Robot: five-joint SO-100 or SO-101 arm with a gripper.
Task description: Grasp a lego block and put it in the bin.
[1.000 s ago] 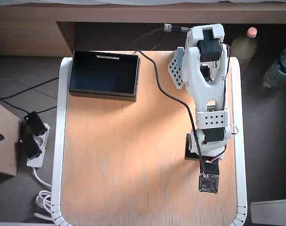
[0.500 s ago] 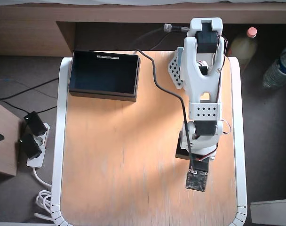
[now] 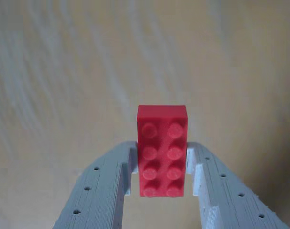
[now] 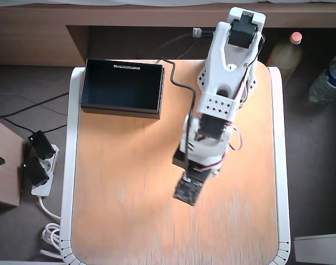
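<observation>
In the wrist view the red lego block (image 3: 162,150), studs facing the camera, sits upright between my two white fingers (image 3: 102,186). My gripper (image 3: 162,153) is shut on its lower half, and the blurred wooden table lies behind it. In the overhead view the arm reaches over the middle of the table, and the wrist camera board (image 4: 188,190) covers the gripper and the block. The black bin (image 4: 122,87) stands at the table's far left corner, well away from the gripper, with a thin white strip on its far rim.
A black cable (image 4: 176,83) runs from the arm base past the bin's right side. The table (image 4: 118,182) has a white rim. On the floor are a power strip (image 4: 38,165) on the left and two bottles (image 4: 328,80) on the right.
</observation>
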